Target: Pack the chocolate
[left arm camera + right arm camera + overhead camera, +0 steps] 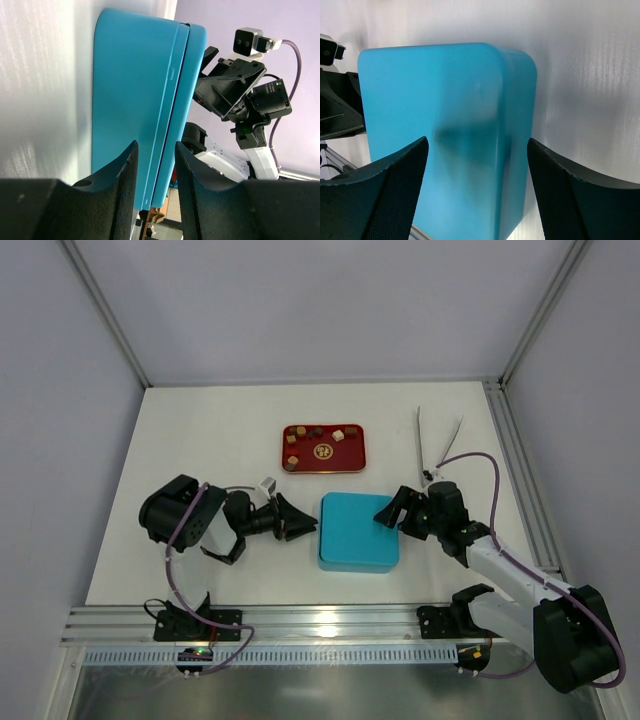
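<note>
Top external view: the chocolate (339, 436) lies as small tan and brown pieces on a red tray (322, 466) far back on the white table (200, 440), most of them along the tray's rim around a round gold emblem (323, 451). The tray's long axis runs left to right; the pieces are too small to tell which way each one points.

A closed blue box (358, 540) sits nearer the arms, between tray and bases, with both grippers at it. The left gripper (306, 523) points at its left edge. In the left wrist view its fingers (125, 190) stand a narrow gap apart, lined up with the lid seam, and nothing is pinched between them. The right gripper (384, 514) hangs over the box's far right corner with its jaws spread wide, empty.

White tongs (422, 435) lie to the right of the tray, well apart from it. Pale grey walls (300, 300) close the table in, and an aluminium rail (320, 625) runs along the near edge.
</note>
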Controlling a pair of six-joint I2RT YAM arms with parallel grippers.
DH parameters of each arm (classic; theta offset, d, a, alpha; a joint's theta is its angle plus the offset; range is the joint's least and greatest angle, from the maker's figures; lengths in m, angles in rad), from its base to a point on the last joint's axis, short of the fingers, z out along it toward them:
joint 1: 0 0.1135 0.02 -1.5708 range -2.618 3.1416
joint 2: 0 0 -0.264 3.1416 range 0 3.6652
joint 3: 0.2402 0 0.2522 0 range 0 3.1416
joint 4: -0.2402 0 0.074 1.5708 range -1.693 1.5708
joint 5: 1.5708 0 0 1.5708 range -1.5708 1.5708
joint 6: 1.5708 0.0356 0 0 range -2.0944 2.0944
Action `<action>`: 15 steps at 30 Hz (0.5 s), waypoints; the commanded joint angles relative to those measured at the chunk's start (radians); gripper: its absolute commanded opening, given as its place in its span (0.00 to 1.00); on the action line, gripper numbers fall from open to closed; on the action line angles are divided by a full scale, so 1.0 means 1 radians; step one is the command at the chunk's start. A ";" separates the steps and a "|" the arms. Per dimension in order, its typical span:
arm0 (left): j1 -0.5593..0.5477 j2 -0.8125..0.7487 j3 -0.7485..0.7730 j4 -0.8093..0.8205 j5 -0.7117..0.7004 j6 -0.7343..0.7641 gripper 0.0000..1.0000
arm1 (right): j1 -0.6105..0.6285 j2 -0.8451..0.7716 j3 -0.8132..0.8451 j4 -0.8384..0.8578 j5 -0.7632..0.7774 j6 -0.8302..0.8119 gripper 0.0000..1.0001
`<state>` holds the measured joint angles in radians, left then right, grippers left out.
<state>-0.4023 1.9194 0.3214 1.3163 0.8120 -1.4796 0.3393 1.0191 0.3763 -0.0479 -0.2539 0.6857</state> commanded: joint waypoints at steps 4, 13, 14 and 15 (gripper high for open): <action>0.008 0.018 -0.018 0.029 0.001 0.031 0.33 | 0.001 -0.034 0.035 -0.015 0.022 -0.017 0.80; 0.008 0.023 -0.024 0.024 -0.004 0.035 0.29 | 0.001 -0.028 0.038 -0.007 0.004 -0.005 0.75; 0.008 0.024 -0.024 0.023 -0.004 0.033 0.29 | 0.000 -0.030 0.039 -0.009 0.002 -0.003 0.74; 0.007 0.024 -0.025 0.023 -0.004 0.035 0.29 | 0.001 -0.031 0.041 -0.010 0.001 0.000 0.73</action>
<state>-0.3988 1.9347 0.3061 1.3151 0.8116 -1.4761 0.3393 1.0008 0.3779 -0.0769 -0.2504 0.6849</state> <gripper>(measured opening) 0.291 0.743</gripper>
